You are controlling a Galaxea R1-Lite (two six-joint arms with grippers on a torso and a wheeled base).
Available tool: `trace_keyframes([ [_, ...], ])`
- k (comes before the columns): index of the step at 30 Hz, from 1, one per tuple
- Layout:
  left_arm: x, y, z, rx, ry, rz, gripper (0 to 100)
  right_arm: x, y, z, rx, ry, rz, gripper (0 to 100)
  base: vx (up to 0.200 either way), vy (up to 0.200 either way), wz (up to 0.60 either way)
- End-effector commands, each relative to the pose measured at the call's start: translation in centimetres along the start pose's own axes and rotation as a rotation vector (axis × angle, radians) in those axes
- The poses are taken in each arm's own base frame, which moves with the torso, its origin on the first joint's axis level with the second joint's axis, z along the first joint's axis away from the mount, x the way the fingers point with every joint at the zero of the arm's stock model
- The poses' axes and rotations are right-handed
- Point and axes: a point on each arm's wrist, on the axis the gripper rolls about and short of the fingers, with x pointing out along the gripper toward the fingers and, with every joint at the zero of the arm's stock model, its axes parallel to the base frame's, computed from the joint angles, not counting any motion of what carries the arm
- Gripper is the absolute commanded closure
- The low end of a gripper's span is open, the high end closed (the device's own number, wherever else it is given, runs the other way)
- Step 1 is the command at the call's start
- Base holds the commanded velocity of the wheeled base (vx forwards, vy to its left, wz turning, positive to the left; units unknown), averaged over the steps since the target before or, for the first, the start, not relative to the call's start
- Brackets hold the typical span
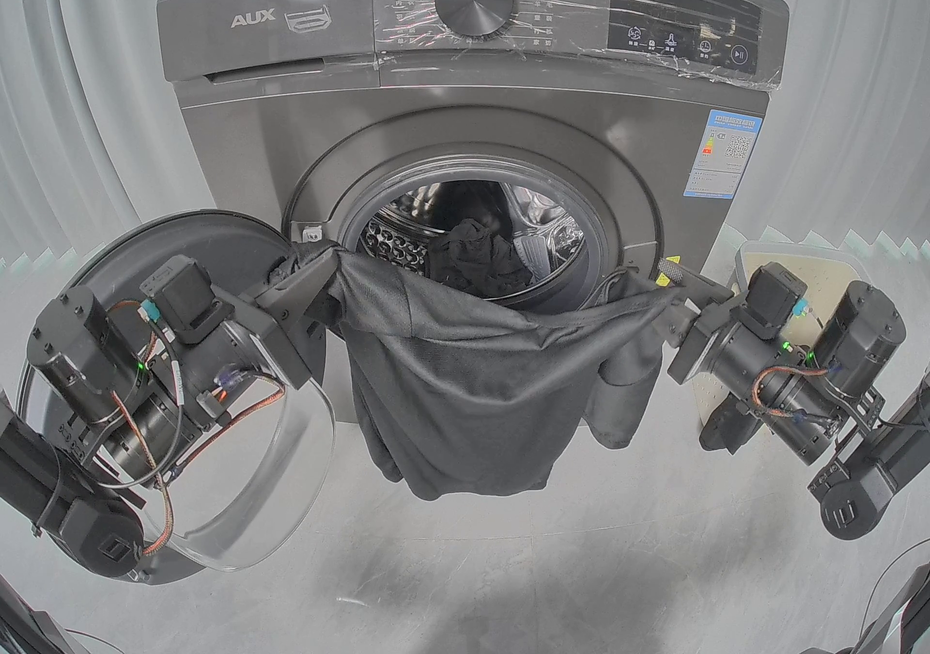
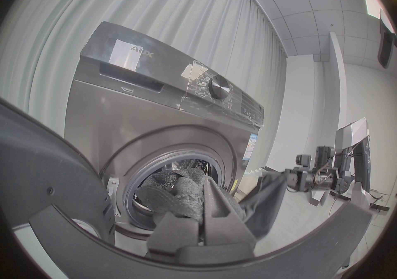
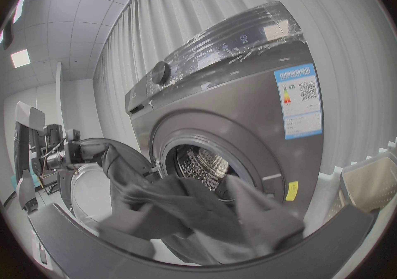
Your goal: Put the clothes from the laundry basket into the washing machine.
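A dark grey fabric garment [image 1: 484,375] stretches, pinched by left gripper [image 1: 312,283] while right gripper [image 1: 678,299] opens, before the grey washing machine [image 1: 281,133] (door [image 1: 208,244] open).

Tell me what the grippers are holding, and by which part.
Left gripper holds one dark grey garment by one end of its top edge; right gripper is opening at the other.

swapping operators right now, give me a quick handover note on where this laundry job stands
Grippers: left gripper shut on one end of the grey garment, right gripper opening at the other end.
The garment hangs stretched across the washing machine opening; door open.
Done: dark clothes lie in the drum.
Left: get this garment inside. The basket stands by the right arm, contents unclear.
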Motion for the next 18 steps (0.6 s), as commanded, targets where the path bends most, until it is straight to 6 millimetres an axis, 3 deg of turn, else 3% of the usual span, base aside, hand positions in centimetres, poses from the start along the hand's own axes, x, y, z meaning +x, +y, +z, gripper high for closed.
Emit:
trace_keyframes([
  [1, 1.4, -0.1, 0.4, -0.005, -0.036, -0.019, 100, -1.3, 0.0, -1.6, 0.009, 0.088, -0.004, 0, 0.0, 0.0, 0.0],
  [5, 2.7, -0.2, 0.1, -0.006, -0.048, -0.029, 100, -2.0, 0.0, -3.3, 0.015, 0.165, 0.009, 0, 0.0, 0.0, 0.0],
  [6, 3.5, -0.8, 0.2, -0.009, -0.063, -0.038, 100, -1.7, -0.2, -5.3, 0.022, 0.235, 0.017, 0, 0.0, 0.0, 0.0],
  [8, 4.2, -1.4, 0.0, -0.017, -0.066, -0.034, 100, -1.4, -0.2, -6.5, 0.024, 0.274, 0.02, 0, 0.0, 0.0, 0.0],
  [13, 5.2, -2.0, -0.4, -0.027, -0.072, -0.015, 100, -1.7, 0.9, -8.7, 0.016, 0.362, 0.085, 0, 0.0, 0.0, 0.0],
  [18, 5.5, -2.0, -1.1, -0.023, -0.057, -0.007, 100, -3.3, 1.3, -11.7, 0.025, 0.51, 0.1, 0, 0.0, 0.0, 0.0],
])
